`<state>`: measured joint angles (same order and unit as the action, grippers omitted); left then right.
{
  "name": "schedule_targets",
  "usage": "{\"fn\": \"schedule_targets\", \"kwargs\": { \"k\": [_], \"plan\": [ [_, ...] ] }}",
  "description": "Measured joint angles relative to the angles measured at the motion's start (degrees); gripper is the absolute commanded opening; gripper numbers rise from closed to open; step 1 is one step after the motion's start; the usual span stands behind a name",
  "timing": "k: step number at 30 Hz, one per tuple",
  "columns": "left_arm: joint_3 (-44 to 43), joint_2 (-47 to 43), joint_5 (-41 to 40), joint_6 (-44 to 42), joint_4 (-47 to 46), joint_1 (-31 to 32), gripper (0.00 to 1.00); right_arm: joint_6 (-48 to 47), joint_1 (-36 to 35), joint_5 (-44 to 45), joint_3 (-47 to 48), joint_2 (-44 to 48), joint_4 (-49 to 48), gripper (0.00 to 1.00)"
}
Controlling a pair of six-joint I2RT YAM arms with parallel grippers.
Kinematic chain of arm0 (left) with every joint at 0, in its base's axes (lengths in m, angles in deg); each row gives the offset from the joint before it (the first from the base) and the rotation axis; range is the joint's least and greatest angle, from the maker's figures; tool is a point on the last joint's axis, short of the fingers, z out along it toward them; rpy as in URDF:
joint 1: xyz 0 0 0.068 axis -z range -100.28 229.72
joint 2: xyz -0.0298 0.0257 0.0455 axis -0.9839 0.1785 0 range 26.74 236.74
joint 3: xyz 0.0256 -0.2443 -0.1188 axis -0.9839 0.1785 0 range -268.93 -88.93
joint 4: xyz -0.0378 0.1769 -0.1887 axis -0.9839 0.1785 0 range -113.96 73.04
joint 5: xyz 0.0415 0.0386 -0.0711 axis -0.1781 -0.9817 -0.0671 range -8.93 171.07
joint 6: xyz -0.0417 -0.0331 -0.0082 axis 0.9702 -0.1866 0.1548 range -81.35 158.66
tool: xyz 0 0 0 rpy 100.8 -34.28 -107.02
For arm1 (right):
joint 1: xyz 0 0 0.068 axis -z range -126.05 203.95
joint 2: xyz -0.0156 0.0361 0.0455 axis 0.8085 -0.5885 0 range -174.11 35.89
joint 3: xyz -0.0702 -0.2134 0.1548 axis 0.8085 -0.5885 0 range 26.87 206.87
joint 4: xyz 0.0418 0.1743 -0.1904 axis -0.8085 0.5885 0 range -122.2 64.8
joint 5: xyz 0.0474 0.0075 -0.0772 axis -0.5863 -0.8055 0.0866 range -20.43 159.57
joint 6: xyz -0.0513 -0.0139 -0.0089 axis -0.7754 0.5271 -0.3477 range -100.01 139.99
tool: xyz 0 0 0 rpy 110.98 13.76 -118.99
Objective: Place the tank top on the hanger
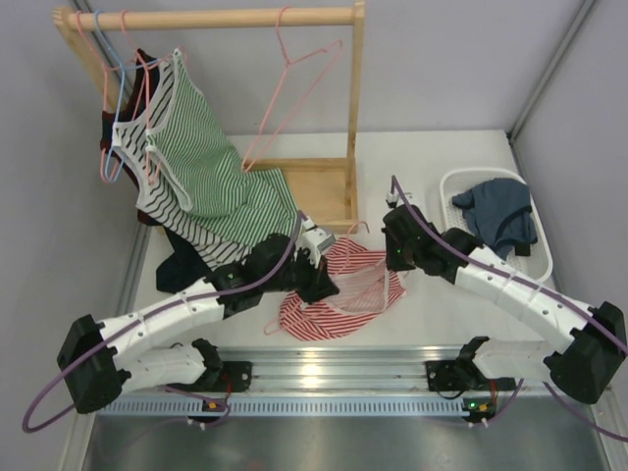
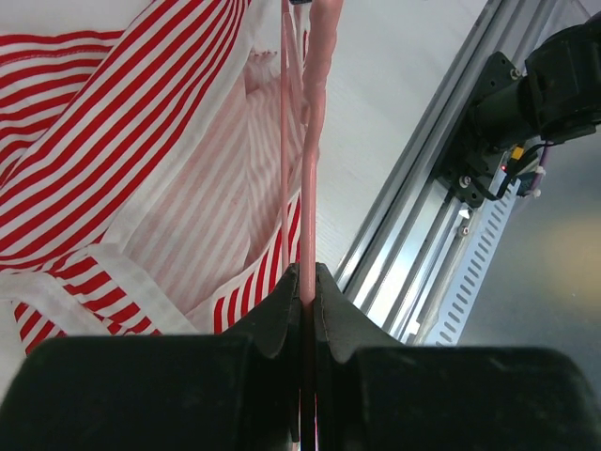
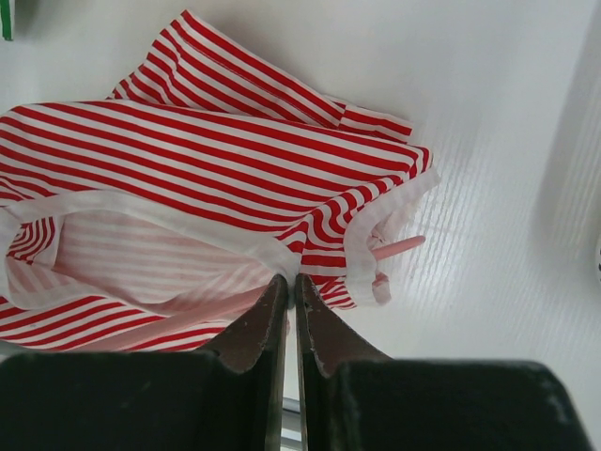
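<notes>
Clamping pink wire hanger (image 2: 315,141) w/ left pincer (image 2: 308,282), partly inside red-striped tank top (image 2: 113,122).
Right pincer (image 3: 289,287) tips together at top's white trim; cloth grip unclear.

Top view looks down over the table (image 1: 437,312); both wrist views closely share the tank top (image 1: 334,304).

Colours, table scene
Small red-and-white striped sleeveless tank top (image 1: 353,299), white trim; thin pink wire hanger (image 2: 309,188); green-and-white striped top (image 1: 211,177); dark blue garment (image 1: 502,218).
</notes>
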<state>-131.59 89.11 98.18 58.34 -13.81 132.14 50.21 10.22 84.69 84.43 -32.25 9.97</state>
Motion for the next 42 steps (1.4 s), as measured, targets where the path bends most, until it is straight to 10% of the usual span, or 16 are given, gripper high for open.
{"fn": "schedule_targets", "kwargs": {
  "k": [19, 30, 42],
  "plan": [
    [4.5, 11.2, 3.0, 5.6, -21.2, 0.0, 0.00, 0.9, 0.0, -0.3, -0.2, 1.0, 0.0, 0.14],
    [4.4, 16.6, 2.6, 6.8, -26.9, 0.0, 0.00, 1.9, 0.0, -0.3, -2.7, 4.1, -2.3, 0.49],
    [3.6, 18.2, 2.3, 7.2, -27.9, 0.2, 0.00, -0.2, -1.5, -5.3, -7.3, 16.1, -12.6, 0.48]
  ]
}}
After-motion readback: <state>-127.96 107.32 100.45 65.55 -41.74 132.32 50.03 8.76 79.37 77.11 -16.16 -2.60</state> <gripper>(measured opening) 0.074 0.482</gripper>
